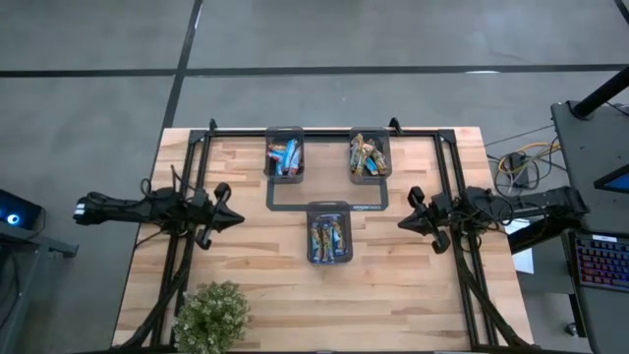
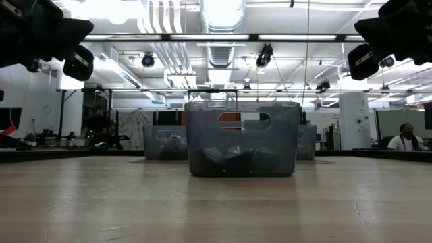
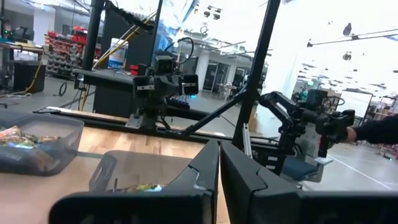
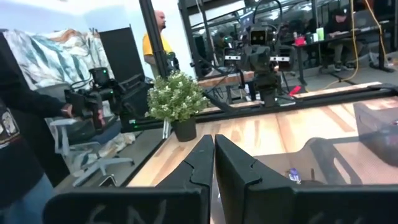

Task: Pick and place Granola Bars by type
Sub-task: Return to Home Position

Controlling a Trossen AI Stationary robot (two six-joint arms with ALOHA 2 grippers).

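So from the high view, all the Granola Bars (image 1: 329,238) I can spot are already in the three dark trays: one lot in the near tray (image 1: 329,206), the others in the far-left tray (image 1: 267,157) and far-right tray (image 1: 389,147). No loose bars on the wooden table (image 1: 256,285). The left gripper (image 1: 234,218) hangs off to the left of the near tray and the right gripper (image 1: 403,224) off to its right, both well clear of it, so I'd say sorting is done and the arms are just parking. A potted plant (image 1: 211,315) sits at the near-left corner. The low view is mostly the near tray's see-through wall with dark lumps of bars at the bottom, the other two trays behind it, and a big workshop with bright ceiling lights, ducts and a person seated far right (image 2: 407,137). In the left wrist view the fingers are pressed nearly together with nothing between them, and there's a shiny wrapper in the tray past them. Same deal in the right wrist view: fingers closed up, empty, with the plant and a person in a yellow top (image 4: 155,37) beyond. My guess is that the bars are light, with slick crinkly foil and a crumbly middle, so pinch gently across the narrow width at mid-length. The plank top looks flat and smooth.
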